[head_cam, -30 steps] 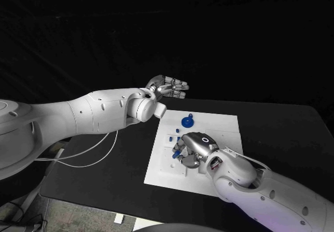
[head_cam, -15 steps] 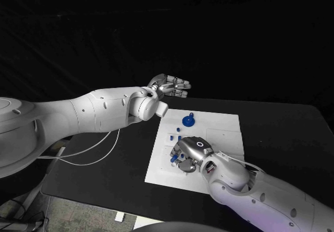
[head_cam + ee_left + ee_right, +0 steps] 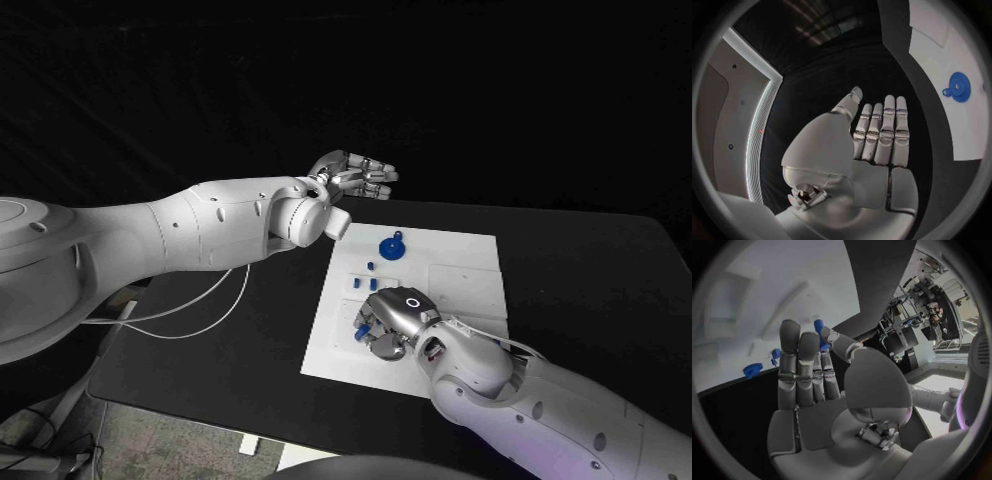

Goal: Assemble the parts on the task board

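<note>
The white task board (image 3: 454,270) lies in the middle of the black table. A round blue part (image 3: 391,248) sits near its far edge, also visible in the left wrist view (image 3: 959,87). Small blue parts (image 3: 362,285) stand on its left side. My right hand (image 3: 391,320) is low over the board's near left part. A small blue part (image 3: 821,338) sits between its thumb tip and a fingertip, apparently pinched, also visible at the fingers (image 3: 361,329). My left hand (image 3: 355,176) hovers beyond the board's far left corner, fingers (image 3: 882,132) straight and holding nothing.
The black table (image 3: 591,270) extends to the right of the board. A white cable (image 3: 188,310) loops on the table's left side under my left arm. Two more blue parts (image 3: 753,370) show past my right hand's fingers.
My right hand has slid toward the board's near left corner, the blue part moving with it. My left hand has hardly moved.
</note>
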Available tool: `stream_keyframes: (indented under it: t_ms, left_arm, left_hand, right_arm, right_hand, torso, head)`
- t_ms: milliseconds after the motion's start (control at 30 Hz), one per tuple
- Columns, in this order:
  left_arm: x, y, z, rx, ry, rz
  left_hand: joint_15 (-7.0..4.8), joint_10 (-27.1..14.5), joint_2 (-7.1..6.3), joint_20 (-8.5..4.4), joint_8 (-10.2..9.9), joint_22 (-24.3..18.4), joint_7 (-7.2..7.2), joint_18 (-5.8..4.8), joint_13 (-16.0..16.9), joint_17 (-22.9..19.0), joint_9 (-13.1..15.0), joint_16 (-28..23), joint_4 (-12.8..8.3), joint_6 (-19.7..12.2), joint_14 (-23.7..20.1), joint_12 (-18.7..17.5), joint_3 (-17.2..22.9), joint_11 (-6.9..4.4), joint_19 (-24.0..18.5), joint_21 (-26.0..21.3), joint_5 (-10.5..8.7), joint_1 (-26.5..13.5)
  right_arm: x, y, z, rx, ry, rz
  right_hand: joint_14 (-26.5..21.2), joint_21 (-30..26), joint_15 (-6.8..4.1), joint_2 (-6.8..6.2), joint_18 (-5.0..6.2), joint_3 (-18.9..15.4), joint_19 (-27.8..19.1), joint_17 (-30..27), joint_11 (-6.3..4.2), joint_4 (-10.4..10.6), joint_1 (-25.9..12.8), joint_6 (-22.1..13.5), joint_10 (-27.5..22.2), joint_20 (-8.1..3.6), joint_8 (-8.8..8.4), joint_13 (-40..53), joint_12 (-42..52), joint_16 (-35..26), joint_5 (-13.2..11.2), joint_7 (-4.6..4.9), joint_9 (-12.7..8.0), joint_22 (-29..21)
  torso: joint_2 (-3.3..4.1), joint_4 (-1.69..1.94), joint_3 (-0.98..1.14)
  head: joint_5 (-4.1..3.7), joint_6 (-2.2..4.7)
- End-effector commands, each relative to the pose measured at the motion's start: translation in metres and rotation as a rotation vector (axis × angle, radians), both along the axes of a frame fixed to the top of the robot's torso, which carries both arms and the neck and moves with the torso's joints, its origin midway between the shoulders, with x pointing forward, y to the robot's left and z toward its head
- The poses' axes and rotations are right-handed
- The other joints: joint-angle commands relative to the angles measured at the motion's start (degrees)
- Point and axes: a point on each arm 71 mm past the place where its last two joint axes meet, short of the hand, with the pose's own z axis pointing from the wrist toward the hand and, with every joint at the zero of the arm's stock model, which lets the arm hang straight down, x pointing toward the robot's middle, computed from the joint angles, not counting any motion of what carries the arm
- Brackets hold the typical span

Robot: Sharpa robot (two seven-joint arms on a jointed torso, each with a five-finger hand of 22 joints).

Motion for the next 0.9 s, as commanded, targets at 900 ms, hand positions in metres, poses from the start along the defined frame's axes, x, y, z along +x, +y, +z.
stream_keyframes:
  t_ms: [900]
  left_arm:
    - [-0.0001, -0.0024, 0.0011, -0.012, -0.001, -0.016]
  left_hand:
    - [0.04, 0.08, 0.23, 0.09, -0.03, -0.31, 0.1, 0.75, 0.03, 0.09, -0.01, -0.28, 0.42, 0.08, -0.55, 0.15, -0.03, 0.01, 0.12, 0.16, -0.13, 0.33]
  right_arm:
    - [0.0019, -0.0013, -0.0109, -0.058, -0.002, 0.007]
  right_hand:
    - [-0.04, -0.42, -0.55, 0.84, 0.79, 0.18, 0.8, 0.09, -0.34, -0.43, -0.12, 0.29, 0.86, -0.44, 0.19, 0.04, 0.18, -0.36, 0.52, -0.02, 0.08, 0.26]
  torso:
    - [0.02, 0.0, 0.01]
  head:
    - [-0.01, -0.32]
